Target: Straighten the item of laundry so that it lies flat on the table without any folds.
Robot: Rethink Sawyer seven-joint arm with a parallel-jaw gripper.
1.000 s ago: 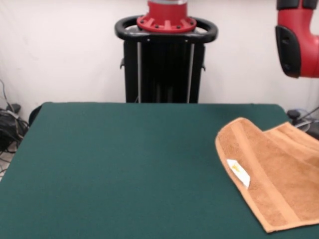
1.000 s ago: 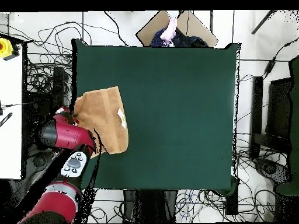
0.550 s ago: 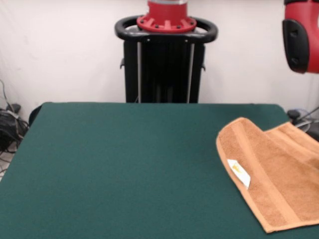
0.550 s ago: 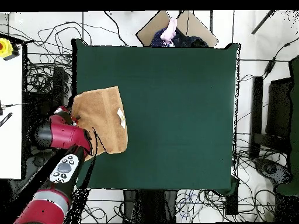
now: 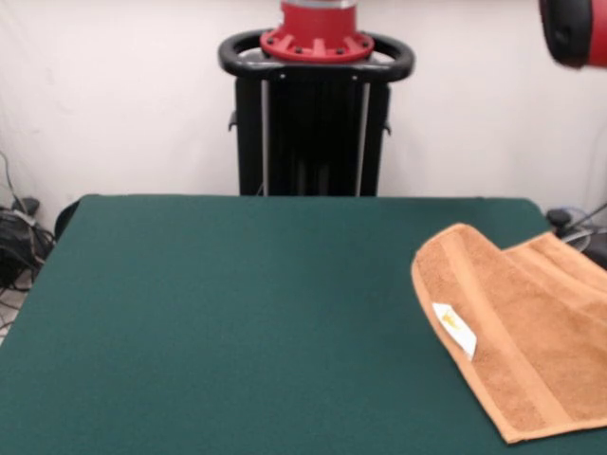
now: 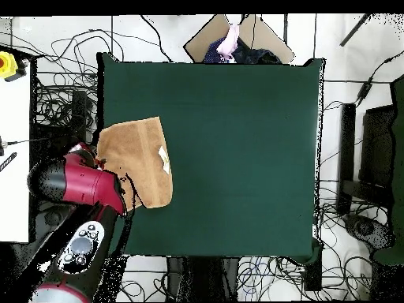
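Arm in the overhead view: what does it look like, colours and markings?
The arm is glossy red with black sections: thick rounded links and a bulbous black joint end. One link carries a light grey oval panel with dark round buttons. The front view shows only a red and black piece of it at the top right corner. The gripper is not visible in either view, so nothing can be said of its look.

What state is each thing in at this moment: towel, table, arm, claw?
Towel: folded over on itself, white tag showing, lying at the table's edge, not yet flat.
Table: green top, bare apart from the towel.
Arm: raised, above the towel's edge.
Claw: hidden under the arm; open or shut cannot be told.
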